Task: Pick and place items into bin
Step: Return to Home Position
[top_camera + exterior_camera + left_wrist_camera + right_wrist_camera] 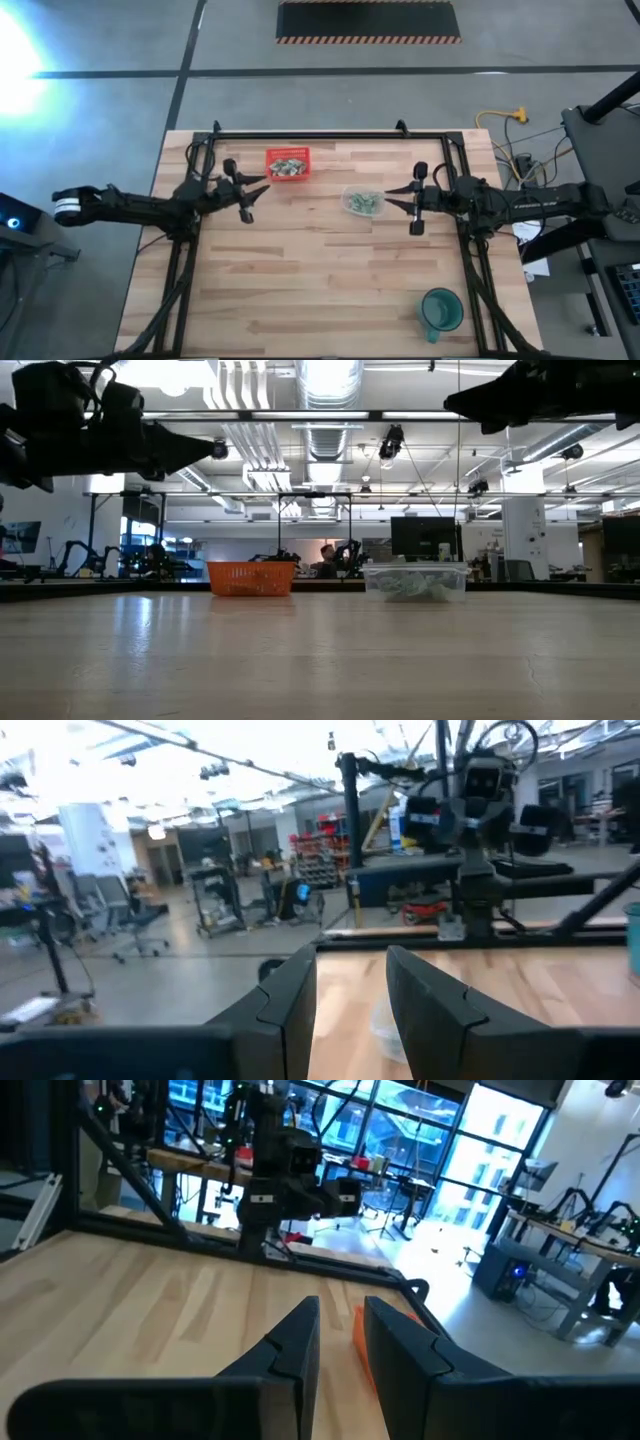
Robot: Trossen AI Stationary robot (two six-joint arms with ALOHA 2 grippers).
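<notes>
Green stevia packets [288, 166] sat in the orange bin [269, 163] and in the clear bin [347, 196] near it. Left gripper [350, 958] hung just beside the orange bin, right gripper [341, 1305] farther off. Both had fingers slightly parted and empty. Risk: a low swing clips a bin and spills packets.

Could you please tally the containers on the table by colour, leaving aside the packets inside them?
orange bin: 1
clear bin: 1
green cup: 1
Total: 3
</notes>
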